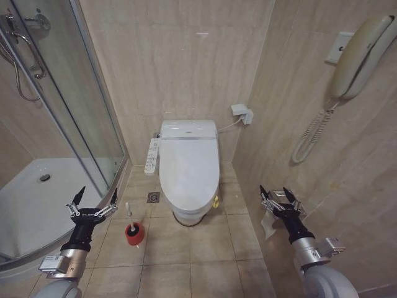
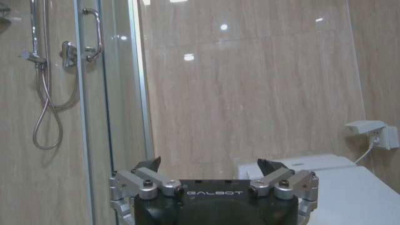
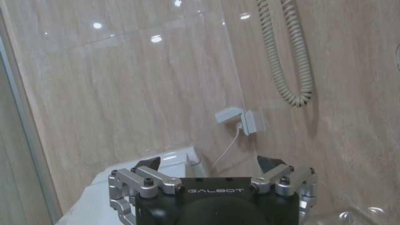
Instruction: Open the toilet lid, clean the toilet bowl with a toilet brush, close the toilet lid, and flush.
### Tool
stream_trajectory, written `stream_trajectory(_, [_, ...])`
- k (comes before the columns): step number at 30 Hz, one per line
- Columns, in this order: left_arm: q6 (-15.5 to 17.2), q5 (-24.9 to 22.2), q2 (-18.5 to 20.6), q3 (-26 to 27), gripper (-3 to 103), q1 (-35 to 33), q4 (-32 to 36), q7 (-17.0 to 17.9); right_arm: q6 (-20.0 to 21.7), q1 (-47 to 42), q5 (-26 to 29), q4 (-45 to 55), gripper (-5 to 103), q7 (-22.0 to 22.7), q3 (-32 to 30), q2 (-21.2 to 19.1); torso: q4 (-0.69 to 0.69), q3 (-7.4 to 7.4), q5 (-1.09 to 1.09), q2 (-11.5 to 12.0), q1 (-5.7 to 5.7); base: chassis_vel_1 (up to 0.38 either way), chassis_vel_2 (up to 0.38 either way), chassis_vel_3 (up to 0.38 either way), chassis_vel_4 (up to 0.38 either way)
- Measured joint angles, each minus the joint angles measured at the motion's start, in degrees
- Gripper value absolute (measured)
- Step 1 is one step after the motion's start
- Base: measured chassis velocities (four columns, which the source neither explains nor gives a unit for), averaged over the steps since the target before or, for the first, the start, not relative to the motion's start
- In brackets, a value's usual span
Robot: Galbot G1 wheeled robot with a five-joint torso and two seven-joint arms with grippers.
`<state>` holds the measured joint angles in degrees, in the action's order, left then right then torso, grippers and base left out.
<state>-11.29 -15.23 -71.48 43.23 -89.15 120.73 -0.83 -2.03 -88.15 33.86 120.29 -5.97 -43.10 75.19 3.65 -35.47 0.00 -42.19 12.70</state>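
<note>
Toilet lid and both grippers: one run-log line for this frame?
toilet lid: shut | toilet brush: in red holder on floor | left gripper: open, raised near brush | right gripper: open, by wall

Beige tiled floor (image 1: 186,261), toilet bowl (image 1: 186,214), red brush cup (image 1: 134,234), square drain (image 1: 153,197), shower tray (image 1: 37,198)

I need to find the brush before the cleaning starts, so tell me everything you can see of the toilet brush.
The toilet brush stands upright in a round red cup holder on the tiled floor, left of the toilet bowl and near the shower enclosure's edge. Its thin white stick handle rises from the cup; the bristle head sits hidden inside. Nothing else touches it. The left gripper hovers nearby, fingers open.
</note>
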Motion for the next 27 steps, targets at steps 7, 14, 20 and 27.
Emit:
stream_trajectory(7, [0.0,0.0,0.0,0.0,100,0.0,0.0,0.0,0.0,0.0,0.0,0.0,100,0.0,0.0,0.0,0.02,0.02,0.01,0.0,-0.06,0.084,-0.078,-0.092,0.081])
stream_trajectory(14, [0.0,0.0,0.0,0.0,100,0.0,0.0,0.0,0.0,-0.1,0.0,0.0,100,0.0,0.0,0.0,0.01,0.04,0.01,-0.1,-0.11,0.089,-0.098,-0.082,0.105])
stream_trajectory(20, [0.0,0.0,0.0,0.0,100,0.0,0.0,0.0,0.0,-0.1,0.0,0.0,100,0.0,0.0,0.0,0.02,0.02,0.0,0.0,-0.03,-0.026,0.013,0.021,-0.023])
stream_trajectory(27, [0.0,0.0,0.0,0.0,100,0.0,0.0,0.0,0.0,0.0,0.0,0.0,100,0.0,0.0,0.0,0.01,0.02,0.01,0.0,-0.05,-0.012,0.014,0.006,-0.011])
